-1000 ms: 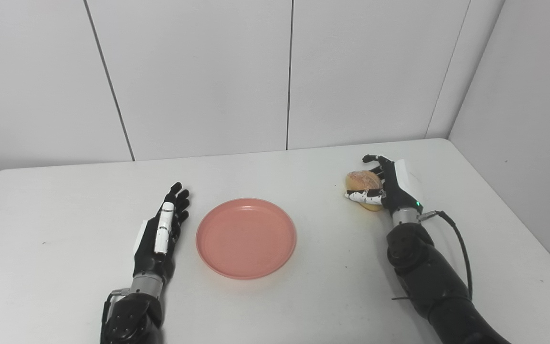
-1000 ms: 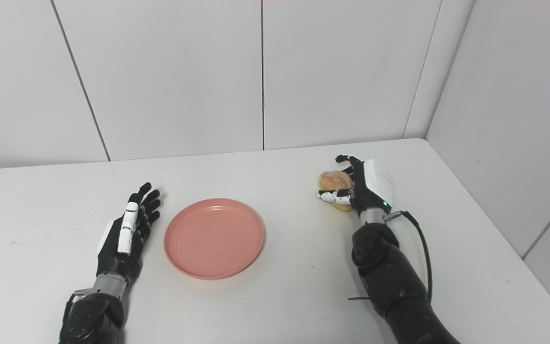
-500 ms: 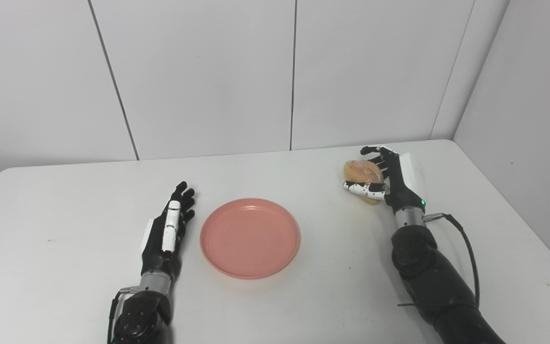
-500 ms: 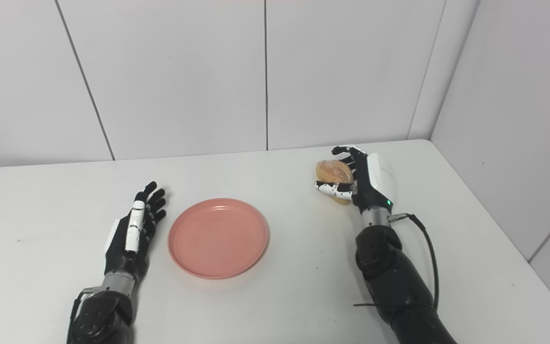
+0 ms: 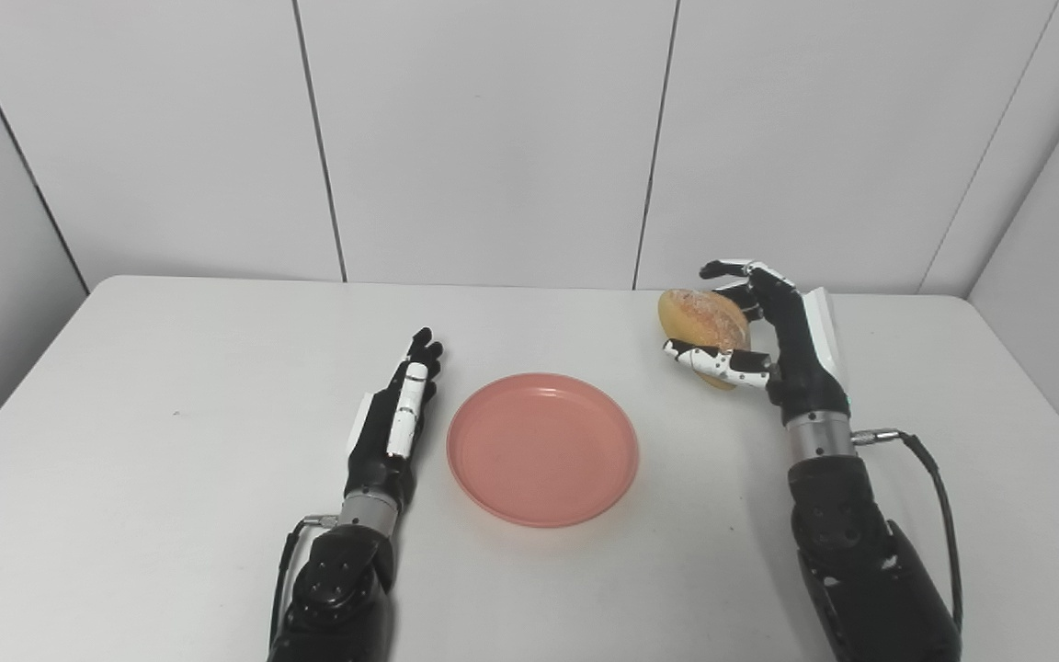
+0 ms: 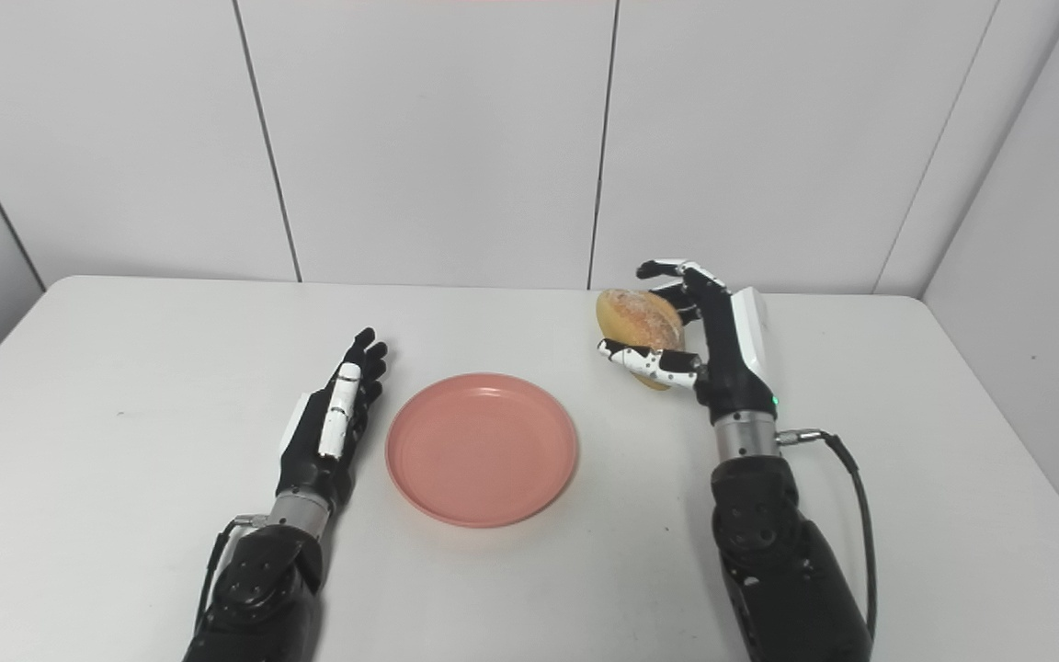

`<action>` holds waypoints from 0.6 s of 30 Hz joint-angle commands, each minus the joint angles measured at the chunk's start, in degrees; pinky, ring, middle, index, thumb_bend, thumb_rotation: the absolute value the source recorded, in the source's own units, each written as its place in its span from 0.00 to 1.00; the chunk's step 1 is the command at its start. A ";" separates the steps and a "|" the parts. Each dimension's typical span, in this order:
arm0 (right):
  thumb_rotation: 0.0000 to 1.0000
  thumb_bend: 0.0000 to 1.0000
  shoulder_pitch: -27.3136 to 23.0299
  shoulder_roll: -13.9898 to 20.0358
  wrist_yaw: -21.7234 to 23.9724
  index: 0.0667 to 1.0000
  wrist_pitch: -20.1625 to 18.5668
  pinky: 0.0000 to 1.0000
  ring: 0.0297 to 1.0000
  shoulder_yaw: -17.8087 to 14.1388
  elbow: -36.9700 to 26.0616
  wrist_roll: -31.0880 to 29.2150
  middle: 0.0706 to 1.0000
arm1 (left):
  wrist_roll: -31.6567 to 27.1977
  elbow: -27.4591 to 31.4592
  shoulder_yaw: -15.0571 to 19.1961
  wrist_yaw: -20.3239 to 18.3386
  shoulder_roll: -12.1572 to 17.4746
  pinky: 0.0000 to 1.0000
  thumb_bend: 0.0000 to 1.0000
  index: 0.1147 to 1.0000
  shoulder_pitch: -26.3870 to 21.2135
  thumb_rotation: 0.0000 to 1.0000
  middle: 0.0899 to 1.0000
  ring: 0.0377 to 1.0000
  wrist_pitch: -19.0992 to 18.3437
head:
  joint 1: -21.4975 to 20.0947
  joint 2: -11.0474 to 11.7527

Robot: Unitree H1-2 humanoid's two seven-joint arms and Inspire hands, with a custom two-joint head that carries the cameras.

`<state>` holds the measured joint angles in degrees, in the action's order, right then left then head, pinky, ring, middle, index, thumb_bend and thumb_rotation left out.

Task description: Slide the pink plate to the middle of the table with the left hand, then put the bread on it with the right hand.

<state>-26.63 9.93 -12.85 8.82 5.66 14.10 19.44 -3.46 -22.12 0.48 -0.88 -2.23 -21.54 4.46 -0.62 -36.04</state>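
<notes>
The pink plate lies flat near the middle of the white table. My left hand rests open on the table just left of the plate, fingers straight, holding nothing. My right hand is shut on the round brown bread and holds it up off the table, to the right of and behind the plate. The same scene shows in the right eye view, with the plate, the bread, the left hand and the right hand.
White panel walls stand behind the table and at its sides. A black cable runs from my right wrist down along the forearm. The table's right edge is close to my right arm.
My right hand has lifted the bread off the table and brought it a little toward the plate. The camera has turned, shifting the whole picture to the right. The left hand and plate stay put.
</notes>
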 commanded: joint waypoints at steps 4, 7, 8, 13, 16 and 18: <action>0.00 0.51 -1.06 -2.26 3.07 0.49 -1.92 0.42 0.48 1.54 -5.87 1.25 0.43 | 0.88 0.90 -1.11 0.00 -0.90 0.98 0.53 0.94 -1.62 1.00 0.95 0.97 0.44 | -0.08 -0.04; 0.00 0.51 -1.13 -3.68 3.38 0.49 -2.49 0.44 0.48 3.04 -6.65 3.58 0.43 | 0.64 0.89 -1.08 -0.05 -0.76 0.98 0.53 0.94 -1.56 1.00 0.95 0.98 0.59 | -0.17 -0.12; 0.00 0.51 -1.29 -4.35 3.82 0.49 -1.84 0.43 0.48 3.93 -6.20 3.79 0.43 | 0.72 0.89 -1.08 0.03 -0.71 0.98 0.54 0.94 -1.53 1.00 0.95 0.98 0.58 | -0.31 -0.13; 0.00 0.51 -1.95 -6.33 4.54 0.49 0.56 0.43 0.48 7.55 -2.31 5.70 0.43 | 0.87 0.96 -1.20 0.13 -0.56 0.98 0.53 0.93 -1.39 1.00 0.94 0.97 0.72 | -0.62 -0.17; 0.00 0.51 -2.45 -7.14 3.91 0.49 1.48 0.43 0.48 9.61 0.40 7.74 0.43 | 0.92 0.85 -1.28 0.26 -0.53 0.97 0.53 0.92 -1.37 1.00 0.94 0.97 1.05 | -0.57 -0.23; 0.00 0.51 -2.89 -7.52 3.62 0.49 2.71 0.42 0.48 10.56 2.32 8.31 0.43 | 0.89 1.14 -1.33 0.34 -0.62 0.97 0.53 0.92 -1.27 1.00 0.94 0.96 0.68 | -0.62 -0.26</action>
<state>-26.03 2.82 -8.08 7.43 16.14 17.01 27.37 -3.39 -22.02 -0.19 -0.43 -2.26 -21.54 4.47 -1.32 -36.30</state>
